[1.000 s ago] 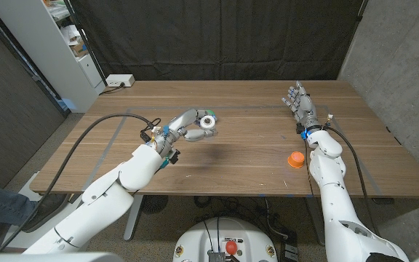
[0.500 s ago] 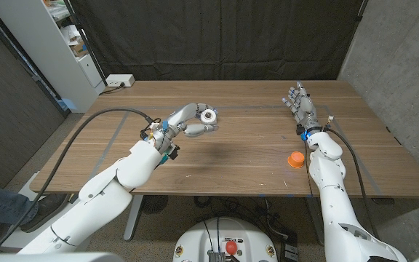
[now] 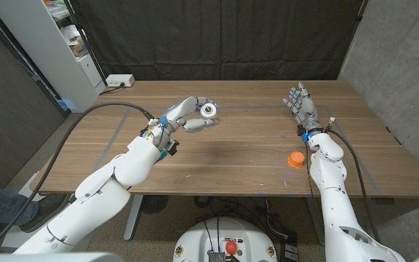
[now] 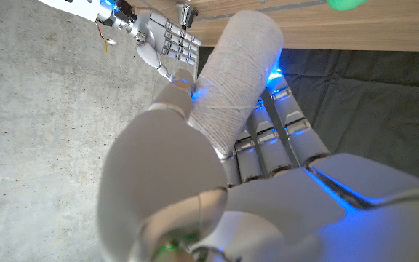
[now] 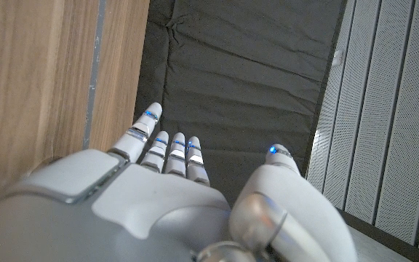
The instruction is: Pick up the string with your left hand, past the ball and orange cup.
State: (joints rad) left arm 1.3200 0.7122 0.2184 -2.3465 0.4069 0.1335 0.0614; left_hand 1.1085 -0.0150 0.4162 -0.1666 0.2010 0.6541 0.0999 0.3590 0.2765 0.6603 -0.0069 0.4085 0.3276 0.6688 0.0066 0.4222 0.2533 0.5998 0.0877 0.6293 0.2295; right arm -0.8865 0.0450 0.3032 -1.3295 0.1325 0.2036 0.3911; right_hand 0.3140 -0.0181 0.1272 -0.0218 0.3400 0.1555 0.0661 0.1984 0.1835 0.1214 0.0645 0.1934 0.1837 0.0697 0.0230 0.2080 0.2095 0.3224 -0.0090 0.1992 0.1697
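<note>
1. Head view: the left hand (image 3: 193, 116) grips the spool of string (image 3: 208, 110) above the far middle of the wooden table (image 3: 238, 156). It looks light and stiff-cored, so a grasp around its wound middle probably suits. The orange cup (image 3: 295, 159) stands near the right forearm. The right hand (image 3: 300, 102) waits with fingers apart, holding nothing. Compared with a second ago, the left hand and spool sit higher; cup and right hand are unchanged.
2. Left wrist view: fingers (image 4: 268, 138) and thumb clamp the grey wound spool (image 4: 237, 80); a green ball (image 4: 348, 4) shows at the edge.
3. Right wrist view: the right hand (image 5: 158, 196) has straight, empty fingers.
</note>
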